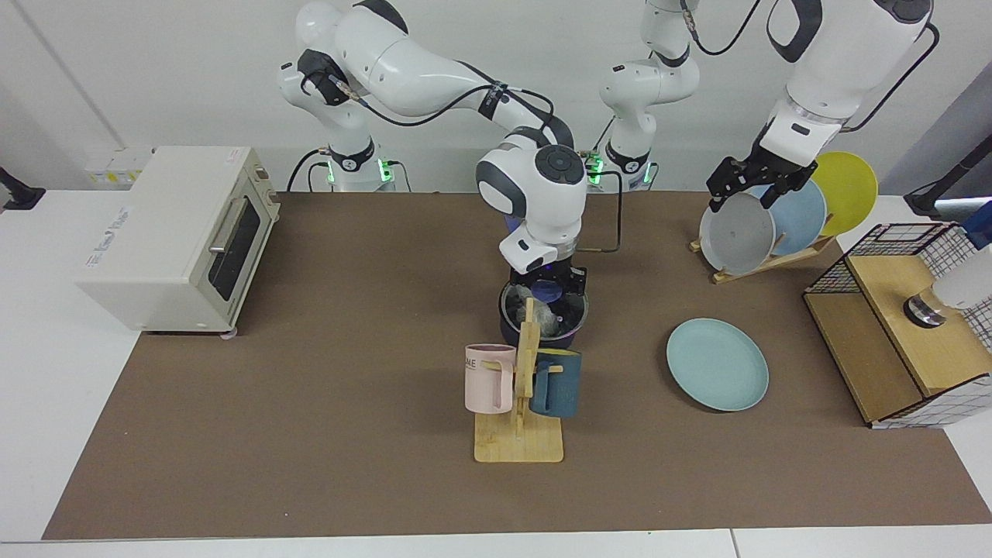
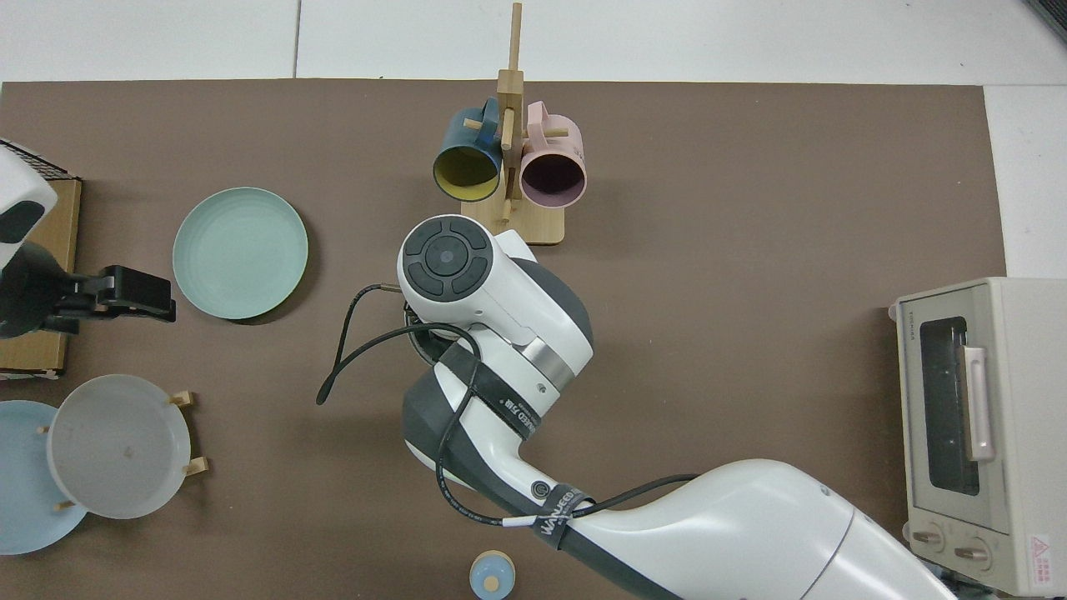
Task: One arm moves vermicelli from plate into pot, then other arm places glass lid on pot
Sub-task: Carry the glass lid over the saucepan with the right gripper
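The dark navy pot (image 1: pixel 511 332) stands mid-table, partly hidden behind the mug rack. The glass lid (image 1: pixel 570 308) rests on its rim, and the whitish vermicelli (image 1: pixel 555 316) shows through the glass inside. My right gripper (image 1: pixel 547 285) comes straight down over the pot and is shut on the lid's blue knob (image 1: pixel 547 291). In the top view the right arm's wrist (image 2: pixel 467 283) covers pot and lid. The light teal plate (image 1: pixel 717 364) (image 2: pixel 240 252) lies bare. My left gripper (image 1: pixel 742 200) (image 2: pixel 167 300) waits open, high above the plate rack.
A wooden mug rack (image 1: pixel 521 442) (image 2: pixel 508 225) with a pink and a dark blue mug stands just in front of the pot. A toaster oven (image 1: pixel 178 236) sits at one end. A plate rack (image 1: pixel 775 225) and a wire basket (image 1: pixel 907 325) stand at the other.
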Controlling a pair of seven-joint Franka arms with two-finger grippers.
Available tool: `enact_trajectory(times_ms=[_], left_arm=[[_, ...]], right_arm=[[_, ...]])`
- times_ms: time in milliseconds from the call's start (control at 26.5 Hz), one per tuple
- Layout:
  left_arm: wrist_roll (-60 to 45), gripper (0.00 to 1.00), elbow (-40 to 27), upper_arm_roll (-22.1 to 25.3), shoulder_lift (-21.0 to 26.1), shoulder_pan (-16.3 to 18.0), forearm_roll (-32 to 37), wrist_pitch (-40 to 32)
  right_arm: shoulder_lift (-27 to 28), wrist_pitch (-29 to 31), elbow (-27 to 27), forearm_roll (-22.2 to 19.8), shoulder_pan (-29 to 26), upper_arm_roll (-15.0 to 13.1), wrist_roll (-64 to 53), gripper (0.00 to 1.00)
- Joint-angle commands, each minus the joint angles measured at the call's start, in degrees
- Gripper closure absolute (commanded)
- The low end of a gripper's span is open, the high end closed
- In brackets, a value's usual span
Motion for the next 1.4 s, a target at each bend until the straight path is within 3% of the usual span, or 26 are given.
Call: enact_trajectory(times_ms=[0, 869, 1360], left_arm=[[0.1, 0.00, -0.6, -0.4, -0.8, 0.4, 0.7, 0.5], [0.1, 0.00, -0.6, -0.4, -0.8, 0.4, 0.7, 0.5], [0.1, 0.00, -0.6, -0.4, -0.8, 0.4, 0.7, 0.5]], right_arm=[[2.0, -0.3, 2.2, -1.5, 0.3, 0.6, 1.9, 1.00], [3.9, -5.7, 4.5, -1.1, -0.3, 1.7, -0.3, 1.00], [4.0, -4.8, 4.6, -0.5, -0.9, 2.4, -0.3, 1.00]])
